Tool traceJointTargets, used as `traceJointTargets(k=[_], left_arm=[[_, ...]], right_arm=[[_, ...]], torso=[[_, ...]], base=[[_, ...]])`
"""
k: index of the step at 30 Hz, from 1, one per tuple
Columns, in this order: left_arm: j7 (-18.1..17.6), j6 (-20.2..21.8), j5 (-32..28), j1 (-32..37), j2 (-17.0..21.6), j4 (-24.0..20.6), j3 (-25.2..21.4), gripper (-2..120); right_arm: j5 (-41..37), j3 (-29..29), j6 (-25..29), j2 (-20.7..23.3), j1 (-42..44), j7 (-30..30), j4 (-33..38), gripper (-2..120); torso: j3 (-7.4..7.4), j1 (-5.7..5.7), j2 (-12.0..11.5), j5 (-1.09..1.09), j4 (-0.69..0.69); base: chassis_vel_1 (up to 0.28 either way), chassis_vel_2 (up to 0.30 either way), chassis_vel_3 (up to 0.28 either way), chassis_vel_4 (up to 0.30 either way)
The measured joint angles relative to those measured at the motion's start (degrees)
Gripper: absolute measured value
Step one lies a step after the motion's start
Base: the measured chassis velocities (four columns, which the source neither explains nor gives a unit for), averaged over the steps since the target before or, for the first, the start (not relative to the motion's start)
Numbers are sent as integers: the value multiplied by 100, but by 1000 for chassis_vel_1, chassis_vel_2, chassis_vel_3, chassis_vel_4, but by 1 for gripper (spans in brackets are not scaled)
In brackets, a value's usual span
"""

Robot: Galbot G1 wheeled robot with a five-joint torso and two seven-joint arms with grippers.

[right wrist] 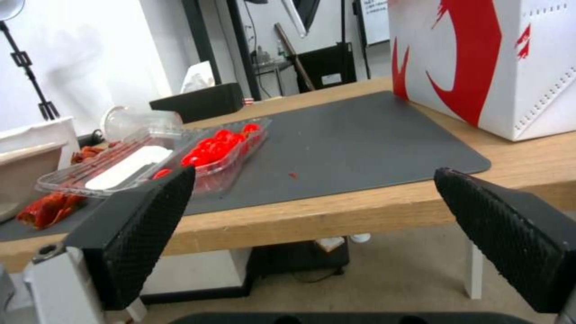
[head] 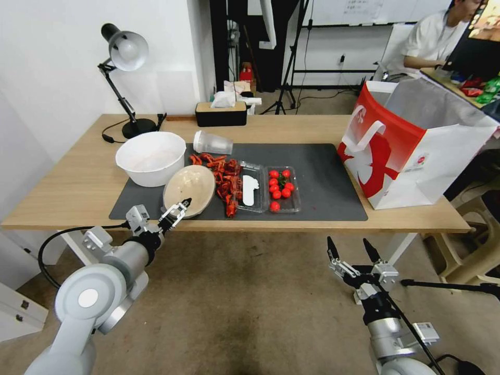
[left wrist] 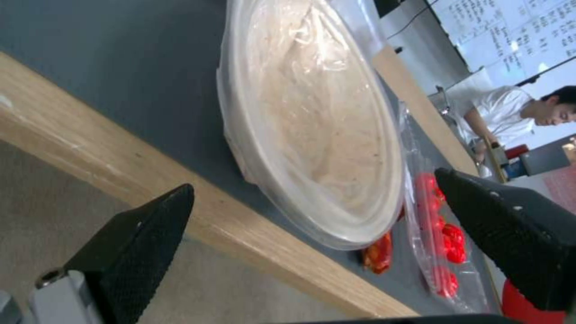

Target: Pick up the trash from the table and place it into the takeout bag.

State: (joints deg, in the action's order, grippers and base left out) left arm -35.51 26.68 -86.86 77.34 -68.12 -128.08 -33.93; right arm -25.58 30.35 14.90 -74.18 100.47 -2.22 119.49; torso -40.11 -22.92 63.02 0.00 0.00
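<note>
On the table (head: 73, 187), a dark mat (head: 323, 177) holds the trash. A round beige dish (head: 190, 187) under clear film leans at the mat's front left. Beside it lie red leftovers (head: 225, 179), a clear tray of tomatoes (head: 272, 188) and a clear plastic cup (head: 212, 142) on its side. The takeout bag (head: 411, 151) stands open at the right end. My left gripper (head: 179, 208) hovers open at the table's front edge, right before the dish (left wrist: 312, 112). My right gripper (head: 347, 240) hangs open in front of the table's front edge, facing the mat (right wrist: 360, 148) and bag (right wrist: 480, 58).
A white bowl (head: 151, 156) sits behind the dish. A desk lamp (head: 125, 52) and a black tissue box (head: 221, 113) stand along the back edge. A beige stool (head: 482, 245) is on the floor right of the table. Bare mat lies between the tray and the bag.
</note>
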Motion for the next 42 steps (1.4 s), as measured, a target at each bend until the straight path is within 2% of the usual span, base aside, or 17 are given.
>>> traceJointTargets(k=[3, 6, 12, 15, 16, 18, 20, 21, 24, 26, 29, 30, 31, 35, 37, 42], left_arm=[[-37, -9, -55, -35, 16, 45, -2, 99], [-86, -25, -108, -97, 28, 81, -21, 92], [-193, -60, -252, -202, 46, 108, -27, 66], [-201, -61, -268, -211, 59, 115, -25, 63], [-210, -61, -276, -218, 71, 132, -23, 54], [-211, -61, -278, -218, 75, 140, -20, 51], [-211, -57, -280, -196, 70, 150, -9, 39], [-211, -57, -280, -196, 70, 150, -9, 39], [-212, -43, -278, -165, 36, 158, 16, 24], [-213, -42, -276, -162, 30, 161, 21, 20], [-192, -38, -156, -136, 14, 158, 43, 5], [-192, -38, -156, -136, 14, 158, 43, 5], [-90, -43, 39, -103, 13, 126, 66, 0], [139, -100, 248, -63, 21, 9, 73, 0], [469, -207, 526, -53, 79, -103, 64, 0], [804, -306, 876, -157, 211, -181, 75, 0]], right_arm=[[0, -27, -2, 30, -16, 3, 0, 100], [0, -70, -5, 53, -28, 7, -13, 100], [25, -120, -9, 51, -37, 12, -39, 100], [30, -125, -10, 51, -40, 14, -39, 100], [36, -129, -12, 49, -43, 19, -39, 100], [41, -129, -13, 48, -43, 22, -38, 100], [55, -130, -17, 44, -40, 29, -33, 100], [55, -130, -17, 44, -40, 29, -33, 100], [64, -128, -22, 45, -32, 44, -14, 100], [66, -126, -22, 46, -32, 53, -12, 100], [69, -126, -23, 54, -31, 69, -7, 100], [69, -126, -23, 54, -31, 69, -7, 100], [69, -132, -23, 58, -32, 70, -7, 100], [72, -144, -23, 56, -34, 70, -7, 100], [74, -155, -23, 51, -34, 72, 9, 100], [81, -178, -28, 57, -39, 78, 31, 100]], torso=[[0, 0, 0, 0, 0], [0, 0, 0, 0, 0], [0, 0, 0, 0, 0], [0, 0, 0, 0, 0], [0, 0, 0, 0, 0], [0, 0, 0, 0, 0], [0, 0, 0, 0, 0], [0, 0, 0, 0, 0], [0, 0, 0, 0, 0], [0, 0, 0, 0, 0], [0, 0, 0, 0, 0], [0, 0, 0, 0, 0], [0, 0, 0, 0, 0], [0, 1, 0, 0, 0], [0, 0, 0, 0, 0], [0, 1, 0, 0, 0]], base=[[0, 0, 0, 0], [0, 0, 0, 0], [0, 0, 0, 0], [0, 0, 0, 0], [0, 0, 0, 0], [0, 0, 0, 0], [0, 0, 0, 0], [0, 0, 0, 0], [0, 0, 0, 0], [0, 0, 0, 0], [0, 0, 0, 0], [0, 0, 0, 0], [0, 0, 0, 0], [0, 0, 0, 0], [0, 0, 0, 0], [0, 0, 0, 0]])
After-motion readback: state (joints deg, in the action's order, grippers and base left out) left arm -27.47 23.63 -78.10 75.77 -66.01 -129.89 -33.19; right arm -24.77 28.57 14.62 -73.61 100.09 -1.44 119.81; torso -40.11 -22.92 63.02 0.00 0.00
